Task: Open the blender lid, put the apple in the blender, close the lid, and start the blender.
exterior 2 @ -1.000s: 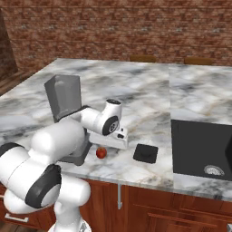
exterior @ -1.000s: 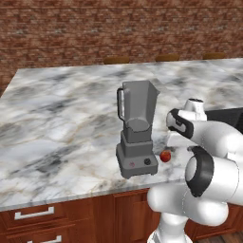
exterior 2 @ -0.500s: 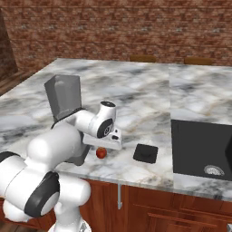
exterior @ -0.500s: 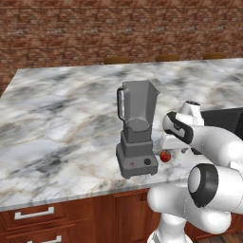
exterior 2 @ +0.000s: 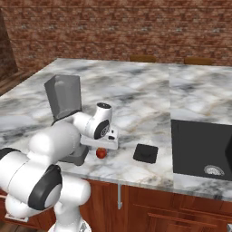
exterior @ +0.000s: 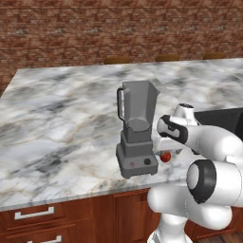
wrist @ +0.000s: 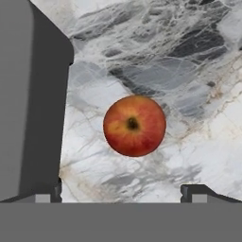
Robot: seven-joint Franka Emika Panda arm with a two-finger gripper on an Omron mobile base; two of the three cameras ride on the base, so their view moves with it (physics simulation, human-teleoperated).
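Observation:
The blender (exterior: 137, 136) stands near the counter's front edge, its grey jar (exterior 2: 63, 94) open at the top with no cap on it. Right of the blender on the marble lies the black blender lid (exterior 2: 145, 153), flat and on its own. The red apple (wrist: 134, 125) sits on the counter just beside the blender's base (wrist: 28, 94), and it also shows as the apple (exterior: 165, 156) (exterior 2: 101, 153) in both base views. My gripper (wrist: 123, 194) hangs right above the apple, pointing down, open, with a dark fingertip (wrist: 198, 191) on each side and nothing held.
A dark sink (exterior 2: 204, 147) is set into the counter to the right of the lid. The marble counter (exterior: 57, 118) stretches wide to the left and behind the blender, up to a brick wall. Wooden drawers (exterior: 33, 213) run below the front edge.
My arm has folded in and the hand has come down a little toward the apple, closer to the blender's base. Apple, lid and blender have stayed put.

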